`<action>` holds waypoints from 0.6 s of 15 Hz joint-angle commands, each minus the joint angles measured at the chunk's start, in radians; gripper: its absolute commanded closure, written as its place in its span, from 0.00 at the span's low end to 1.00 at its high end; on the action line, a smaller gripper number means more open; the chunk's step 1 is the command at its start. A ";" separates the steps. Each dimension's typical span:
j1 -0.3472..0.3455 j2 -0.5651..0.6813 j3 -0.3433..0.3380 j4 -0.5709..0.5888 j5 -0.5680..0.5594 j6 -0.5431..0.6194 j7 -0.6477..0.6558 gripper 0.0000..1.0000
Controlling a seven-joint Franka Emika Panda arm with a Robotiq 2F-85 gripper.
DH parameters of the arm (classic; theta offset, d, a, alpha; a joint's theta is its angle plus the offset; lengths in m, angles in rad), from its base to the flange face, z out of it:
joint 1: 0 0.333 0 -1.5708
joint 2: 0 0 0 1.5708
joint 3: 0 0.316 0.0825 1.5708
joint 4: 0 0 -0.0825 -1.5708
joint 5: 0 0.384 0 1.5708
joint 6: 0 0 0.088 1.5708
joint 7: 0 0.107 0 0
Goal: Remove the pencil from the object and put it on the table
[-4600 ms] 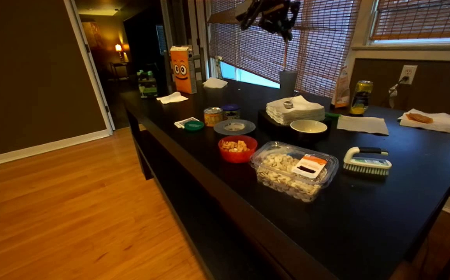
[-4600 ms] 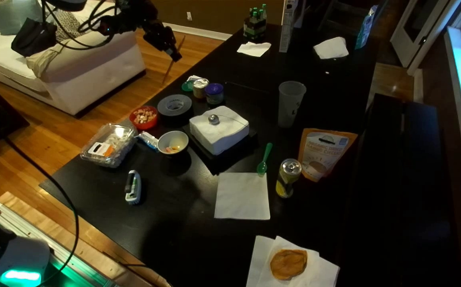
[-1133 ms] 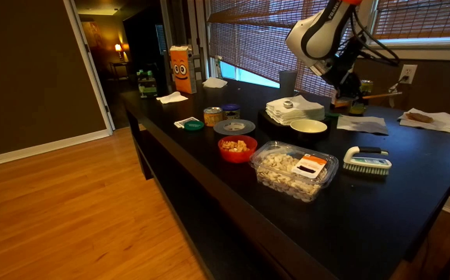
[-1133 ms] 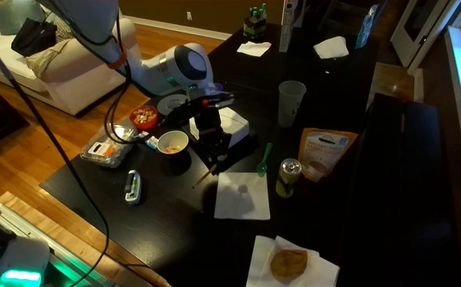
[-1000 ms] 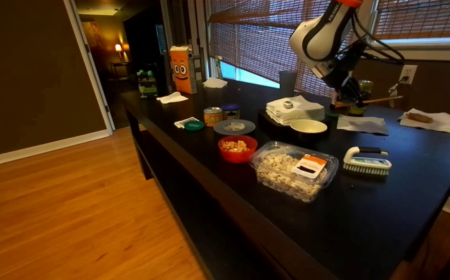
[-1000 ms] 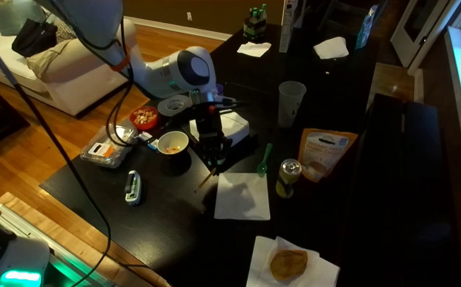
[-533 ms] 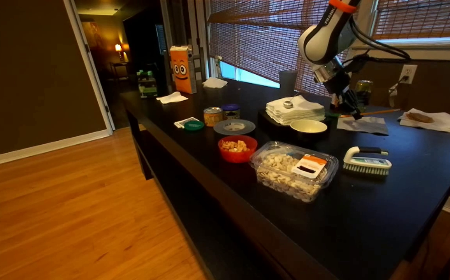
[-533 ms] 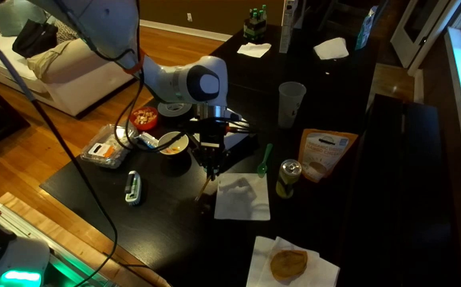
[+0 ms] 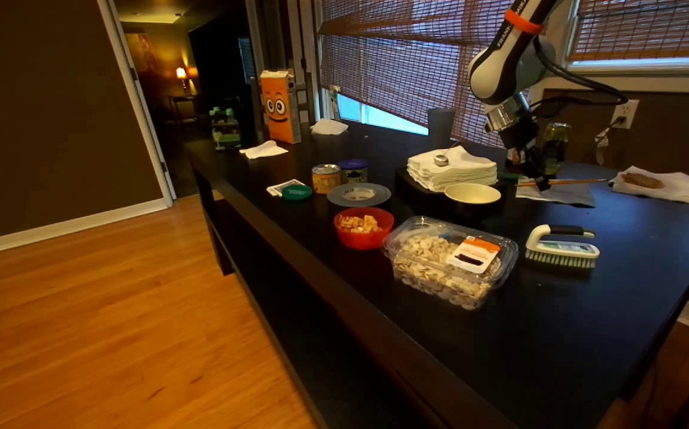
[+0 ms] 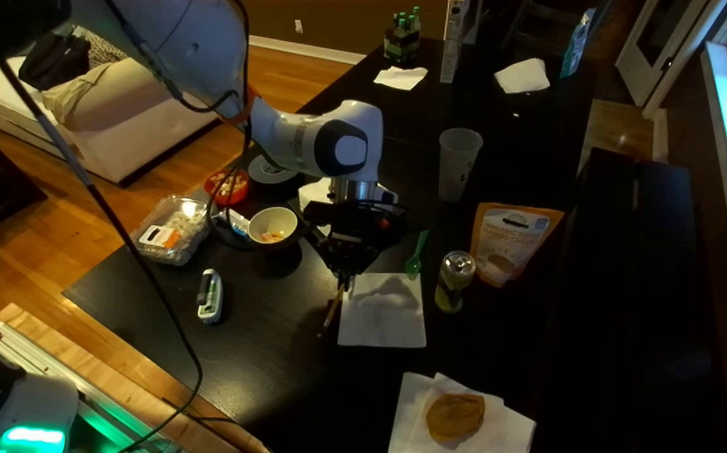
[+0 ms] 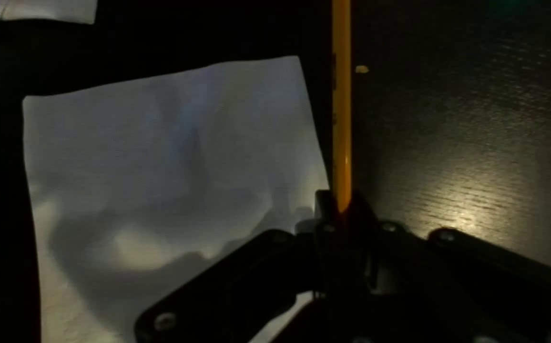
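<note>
In the wrist view, the fingers [image 11: 322, 207] at lower right pinch a yellow pencil [image 11: 341, 119]; a napkin [image 11: 175, 147] lies left on the desk [image 11: 471, 124].

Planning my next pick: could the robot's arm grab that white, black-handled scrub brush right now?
Probably not: its black gripper is clamped on the slim straight yellow pencil. Nothing appears to cover the brush, so an emptied gripper might manage.

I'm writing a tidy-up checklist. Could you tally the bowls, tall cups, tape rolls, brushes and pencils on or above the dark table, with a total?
Bowls: 2, the red bowl and the white bowl
Tall cup: 1
Tape roll: 1
Brush: 1
Pencil: 1, held in the pincer
Total: 6
</note>
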 commanded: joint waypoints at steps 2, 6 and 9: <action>-0.016 0.053 -0.019 0.065 -0.012 0.019 -0.067 0.98; -0.013 0.019 -0.028 0.044 -0.026 0.028 -0.089 0.51; 0.024 -0.061 -0.059 -0.016 -0.069 0.061 -0.033 0.29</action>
